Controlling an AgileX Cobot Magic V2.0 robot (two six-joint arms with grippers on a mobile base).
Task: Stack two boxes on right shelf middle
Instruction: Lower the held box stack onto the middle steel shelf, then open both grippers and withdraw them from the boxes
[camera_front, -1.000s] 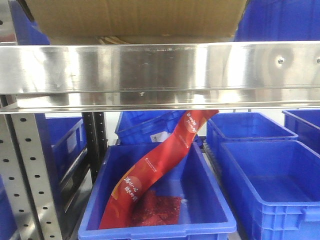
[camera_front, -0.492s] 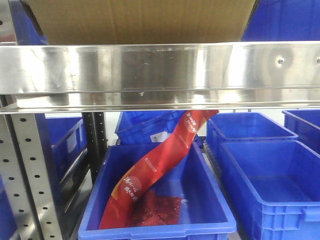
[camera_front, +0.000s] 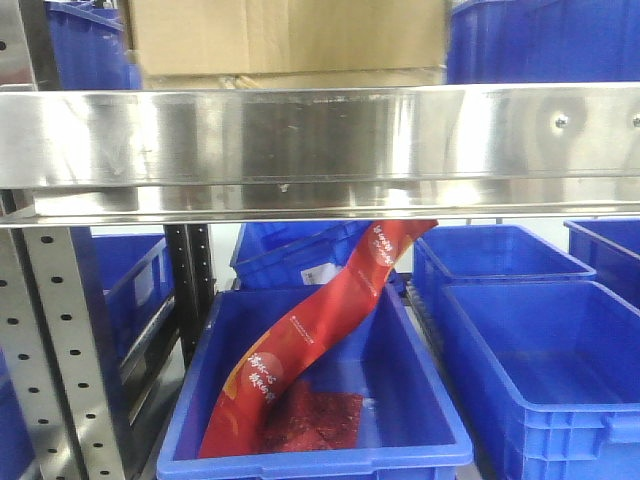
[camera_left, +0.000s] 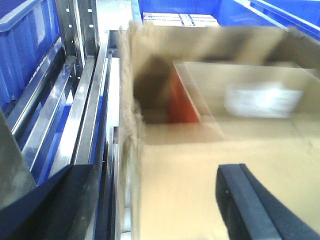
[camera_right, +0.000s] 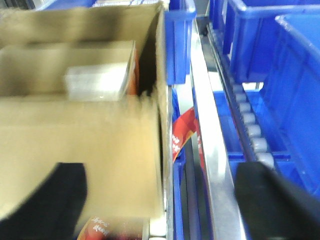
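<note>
A large brown cardboard box (camera_front: 285, 35) stands on the steel shelf (camera_front: 320, 140), above its wide front rail. Under it shows a thin tan strip of a second, flat box (camera_front: 300, 79). In the left wrist view the big box (camera_left: 210, 165) takes up the middle and right of the frame, blurred, its top open. My left gripper (camera_left: 155, 192) is open, and the box's left edge lies between its dark fingers (camera_left: 247, 200). In the right wrist view my right gripper (camera_right: 160, 197) is open too, its jaws either side of the right edge of the box (camera_right: 90, 135).
A carton with a red side and a white label (camera_left: 257, 97) sits inside the open box. Blue bins (camera_front: 545, 360) stand on the level below, one holding a long red printed pouch (camera_front: 320, 320). A perforated steel upright (camera_front: 60, 340) is at the left.
The large box has slid back onto the shelf and looks narrower in the front view. The tan strip under it shows again.
</note>
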